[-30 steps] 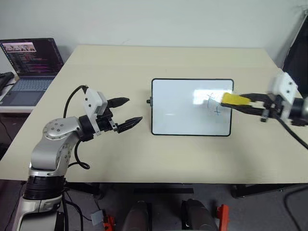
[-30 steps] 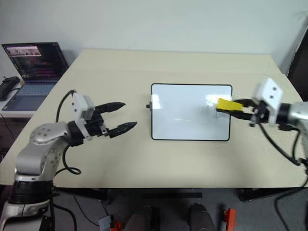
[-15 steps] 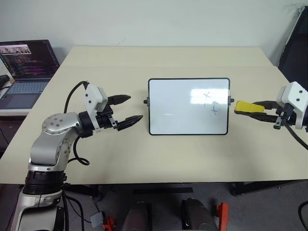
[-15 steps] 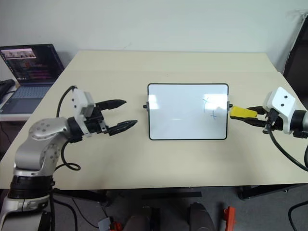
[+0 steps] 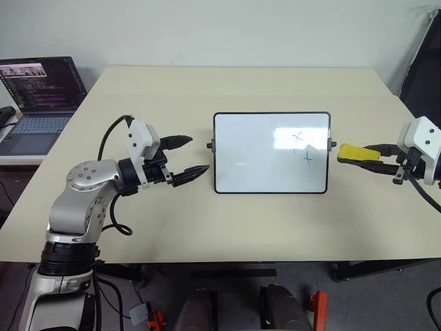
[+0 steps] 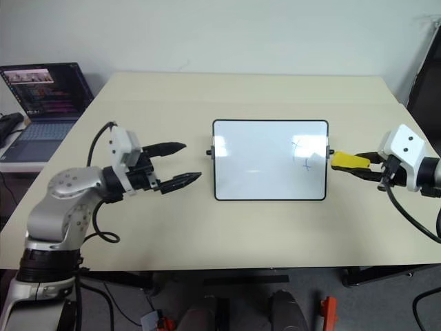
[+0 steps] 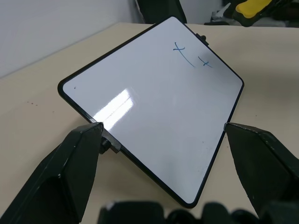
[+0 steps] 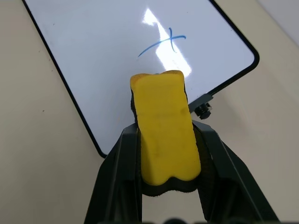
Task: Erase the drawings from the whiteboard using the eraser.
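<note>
Step in hand: the eraser [image 5: 357,152] is carried and poised off the board's 3 o'clock edge; judging by the marks left, wiping is not finished
Right tool [image 5: 360,154]: clamped on the eraser, yellow top up, black base below, fingers pinching its long sides; it hangs above the counter [image 5: 241,221] just beside the whiteboard's right side knob, not touching the board
Left tool [image 5: 187,159]: fingers spread wide and holding nothing, tips aimed at the board's 9 o'clock edge, near it but apart; in the left wrist view the board sits between the two fingers
Whiteboard [image 5: 255,155]: stands propped at a tilt at the middle of the counter, black frame, long sides running left to right
Drawings [image 5: 302,147]: two small blue crosses on the board's right part, about 2 o'clock from its centre, one [image 5: 298,137] above the other [image 5: 307,158]; rest of the surface looks clean apart from glare
Next move calls for: bringing the eraser in toward 9 o'clock over the frame, setting its black base flat on the glossy surface and rubbing across both crosses; likely the free tool should steady the left edge so the light board does not slide
Risk: catching the frame or knob on the way in could shove the board
Laptop [image 5: 38,96]: open at 10 o'clock, off the counter's edge, not involved
</note>
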`<state>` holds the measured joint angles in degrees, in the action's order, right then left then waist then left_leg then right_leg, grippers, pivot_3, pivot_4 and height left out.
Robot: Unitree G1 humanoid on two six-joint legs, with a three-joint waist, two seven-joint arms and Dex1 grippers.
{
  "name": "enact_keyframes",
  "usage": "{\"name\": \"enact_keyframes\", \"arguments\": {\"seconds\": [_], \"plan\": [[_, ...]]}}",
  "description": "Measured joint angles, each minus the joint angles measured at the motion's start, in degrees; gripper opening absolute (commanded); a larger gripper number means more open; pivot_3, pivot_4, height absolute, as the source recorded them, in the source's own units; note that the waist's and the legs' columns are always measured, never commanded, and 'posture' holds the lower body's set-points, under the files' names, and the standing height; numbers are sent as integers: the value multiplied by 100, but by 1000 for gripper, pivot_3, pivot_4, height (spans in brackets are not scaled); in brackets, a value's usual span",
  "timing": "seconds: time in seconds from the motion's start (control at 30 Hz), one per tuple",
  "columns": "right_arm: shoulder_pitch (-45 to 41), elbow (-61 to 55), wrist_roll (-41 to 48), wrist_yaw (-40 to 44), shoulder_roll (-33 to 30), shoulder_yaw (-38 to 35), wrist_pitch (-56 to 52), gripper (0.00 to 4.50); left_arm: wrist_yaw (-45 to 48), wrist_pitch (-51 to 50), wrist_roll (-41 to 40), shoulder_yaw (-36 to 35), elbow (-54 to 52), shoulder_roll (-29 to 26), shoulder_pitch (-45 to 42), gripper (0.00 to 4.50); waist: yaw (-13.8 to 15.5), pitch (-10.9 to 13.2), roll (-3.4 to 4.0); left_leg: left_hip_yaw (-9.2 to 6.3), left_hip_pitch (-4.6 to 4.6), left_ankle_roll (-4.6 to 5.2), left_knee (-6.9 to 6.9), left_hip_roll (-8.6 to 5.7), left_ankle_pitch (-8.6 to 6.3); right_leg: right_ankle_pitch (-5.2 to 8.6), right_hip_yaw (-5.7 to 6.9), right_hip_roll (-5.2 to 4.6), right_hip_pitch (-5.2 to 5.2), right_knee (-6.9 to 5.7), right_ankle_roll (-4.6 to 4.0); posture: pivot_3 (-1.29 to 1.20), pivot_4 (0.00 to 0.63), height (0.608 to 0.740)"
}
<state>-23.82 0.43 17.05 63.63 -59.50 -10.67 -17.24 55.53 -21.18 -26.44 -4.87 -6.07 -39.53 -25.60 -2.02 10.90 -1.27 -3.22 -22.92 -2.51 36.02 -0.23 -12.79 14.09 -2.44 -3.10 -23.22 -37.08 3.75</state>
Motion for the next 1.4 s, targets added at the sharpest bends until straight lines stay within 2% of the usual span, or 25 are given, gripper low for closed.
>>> {"name": "enact_keyframes", "arguments": {"seconds": [0.17,0.37,0.63,1.03,1.23,1.4], "plan": [[-506,106,201,-1057,1579,-76,395,1102,-9,20,6,44,9,129,-17,4500,-30,0,-2,-5,0,-1,4,0,1,-4,0,3,2,-8,2,0,150,740],[-415,521,-311,-2563,2798,-91,1248,1102,-42,20,17,46,30,160,-15,4500,40,0,-1,-6,-4,-1,2,-7,1,-8,1,-4,0,-6,6,0,150,740],[-394,1169,-873,-3625,3380,-43,2059,1102,-46,18,17,46,34,170,-11,4500,15,0,-1,-5,0,-1,3,-6,1,-10,-1,-3,0,-13,4,0,150,740],[-488,1230,-1029,-3793,3613,363,2179,1102,-87,18,17,50,37,213,-8,4500,-13,0,-1,-5,2,-1,3,-5,1,-11,-2,-2,0,-16,3,0,150,740],[-831,1876,-1268,-4173,3732,499,2167,1102,-97,18,17,55,38,240,-7,4500,-15,-1,-1,-5,2,-1,5,-6,1,-11,-2,-2,0,-16,3,0,150,740],[-896,2069,-1380,-4179,3709,566,2253,1102,-112,7,14,55,32,240,26,4500,-15,-1,-1,-5,3,-1,5,-6,1,-12,-2,-2,1,-17,3,0,150,740]]}}
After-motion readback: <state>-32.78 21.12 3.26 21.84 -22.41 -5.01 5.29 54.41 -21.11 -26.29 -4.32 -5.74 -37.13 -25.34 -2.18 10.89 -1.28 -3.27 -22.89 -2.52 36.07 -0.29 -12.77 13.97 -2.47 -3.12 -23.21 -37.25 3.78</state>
